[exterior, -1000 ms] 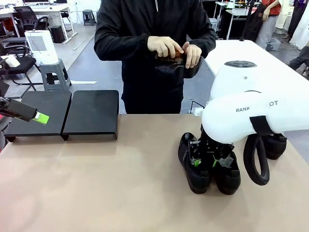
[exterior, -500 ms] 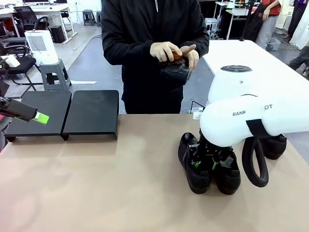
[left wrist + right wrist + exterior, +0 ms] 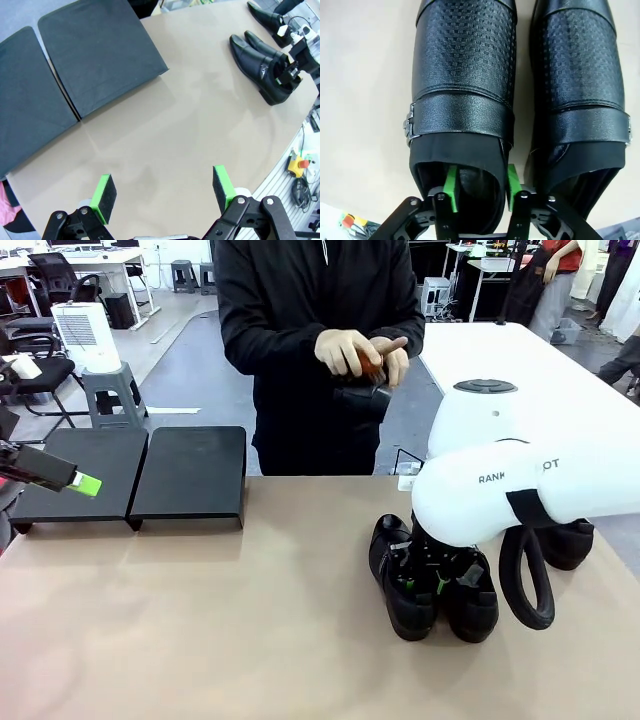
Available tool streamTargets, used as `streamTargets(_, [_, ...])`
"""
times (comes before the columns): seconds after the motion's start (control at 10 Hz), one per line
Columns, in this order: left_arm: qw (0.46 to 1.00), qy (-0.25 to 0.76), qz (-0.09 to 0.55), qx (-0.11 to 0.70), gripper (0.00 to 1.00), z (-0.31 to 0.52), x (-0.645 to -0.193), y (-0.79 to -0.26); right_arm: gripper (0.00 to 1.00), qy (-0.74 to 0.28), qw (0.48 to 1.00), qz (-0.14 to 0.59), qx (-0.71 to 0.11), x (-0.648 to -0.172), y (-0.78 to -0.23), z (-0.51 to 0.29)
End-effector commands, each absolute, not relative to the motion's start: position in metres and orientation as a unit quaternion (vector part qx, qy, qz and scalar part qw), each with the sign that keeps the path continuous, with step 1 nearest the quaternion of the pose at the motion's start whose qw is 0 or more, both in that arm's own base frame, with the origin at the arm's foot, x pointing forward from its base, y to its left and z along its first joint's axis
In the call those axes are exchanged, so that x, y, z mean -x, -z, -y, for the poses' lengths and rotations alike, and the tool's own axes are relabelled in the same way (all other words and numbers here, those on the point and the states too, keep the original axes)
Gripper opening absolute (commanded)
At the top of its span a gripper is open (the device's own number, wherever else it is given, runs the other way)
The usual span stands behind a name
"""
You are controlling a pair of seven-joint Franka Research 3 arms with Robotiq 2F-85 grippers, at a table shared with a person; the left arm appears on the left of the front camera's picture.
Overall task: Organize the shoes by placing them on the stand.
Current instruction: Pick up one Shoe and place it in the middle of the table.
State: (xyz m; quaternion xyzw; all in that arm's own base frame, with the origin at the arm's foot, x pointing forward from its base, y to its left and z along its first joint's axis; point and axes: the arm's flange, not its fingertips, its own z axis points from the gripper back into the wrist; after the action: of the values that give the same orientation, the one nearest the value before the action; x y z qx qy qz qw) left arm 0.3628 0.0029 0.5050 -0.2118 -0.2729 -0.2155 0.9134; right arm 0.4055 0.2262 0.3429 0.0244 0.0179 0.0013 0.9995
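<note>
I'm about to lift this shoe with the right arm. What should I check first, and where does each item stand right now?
1. Right gripper straddling the shoe's side wall: ok.
2. Gripper shut on that wall: not ok, a gap shows inside the shoe.
3. Second shoe free of the gripper: cannot tell, it lies close alongside.
4. Stand top bare: ok.
5. Left gripper open, away from the shoes: ok.
6. Person's hands off the table: ok.

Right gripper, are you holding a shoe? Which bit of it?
Nothing is gripped yet. The right gripper straddles one shoe's side wall at the opening: one pad inside, the other outside, with a gap between the inner pad and the wall.
</note>
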Motion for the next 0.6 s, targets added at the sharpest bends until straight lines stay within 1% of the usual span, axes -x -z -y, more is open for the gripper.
streamTargets(0.0, [0.909, 0.221, 0.276, 0.22, 1.0, -0.0045, -0.3638, -0.5041, 0.29, 0.004, 1.0, -0.012, -0.006, -0.4067, -0.3392, -0.2292])
streamTargets(0.1, [0.909, 0.221, 0.276, 0.22, 1.0, -0.0045, -0.3638, -0.5041, 0.11, 0.0, 1.0, -0.016, 0.001, -0.4066, -0.3386, -0.2291])
streamTargets(0.2, [0.909, 0.221, 0.276, 0.22, 1.0, -0.0045, -0.3638, -0.5041, 0.0, 0.002, 1.0, -0.018, 0.008, -0.4065, -0.3381, -0.2291])
streamTargets(0.5, [0.909, 0.221, 0.276, 0.22, 1.0, -0.0045, -0.3638, -0.5041, 0.0, 0.002, 1.0, -0.025, 0.01, -0.4068, -0.3343, -0.229])
